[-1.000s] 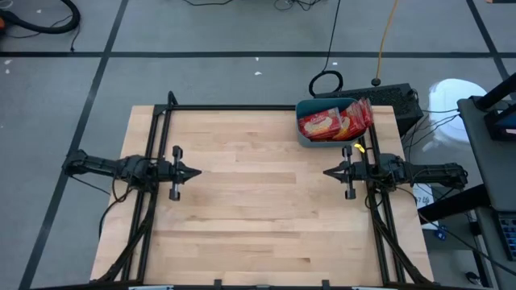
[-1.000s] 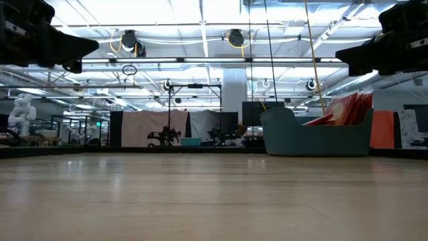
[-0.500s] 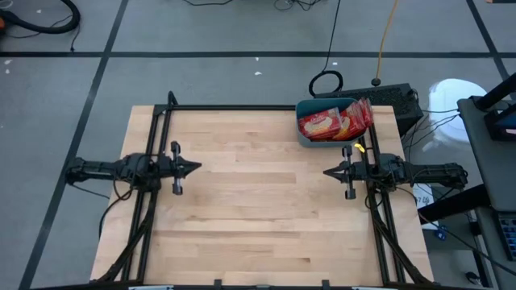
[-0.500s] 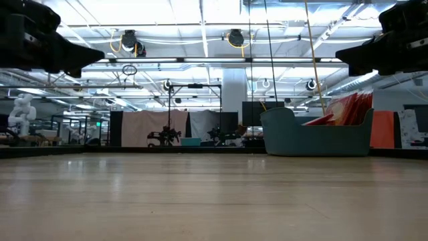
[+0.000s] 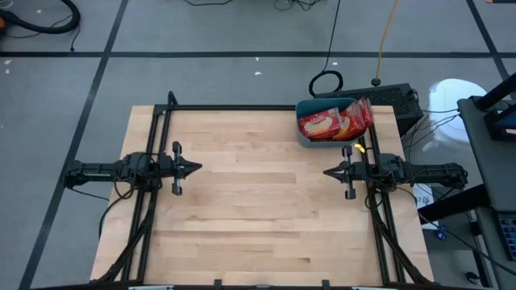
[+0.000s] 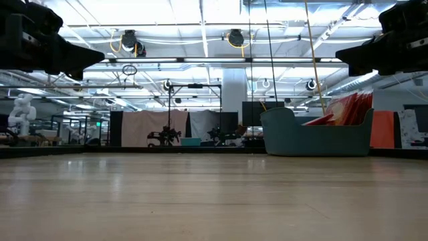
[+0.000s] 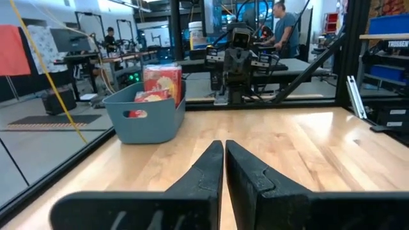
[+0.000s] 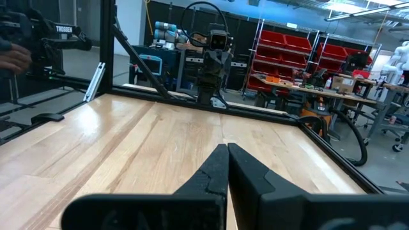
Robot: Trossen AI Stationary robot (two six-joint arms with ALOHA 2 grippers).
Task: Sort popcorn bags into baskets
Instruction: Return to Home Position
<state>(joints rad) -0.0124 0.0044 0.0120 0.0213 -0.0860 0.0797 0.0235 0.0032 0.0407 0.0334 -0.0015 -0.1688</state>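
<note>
The teal basket stands at the table's far right corner, also seen in the low view and the left wrist view. Several red popcorn bags stand and lean inside it, sticking up above its rim. My left gripper hangs at the table's left side, shut, pointing level across the table with nothing in it. My right gripper hangs at the right side, shut and empty, just on the near side of the basket, facing the left one.
Bare wood lies between the two grippers. A black frame rail runs along the far edge and down both sides. A black box with cables sits beyond the basket. People stand in the room behind the right arm.
My left arm has swung a little about its base, so its gripper now points straight across the table at the right arm; it stays above the left side. The right arm, the basket and the bags have kept still.
</note>
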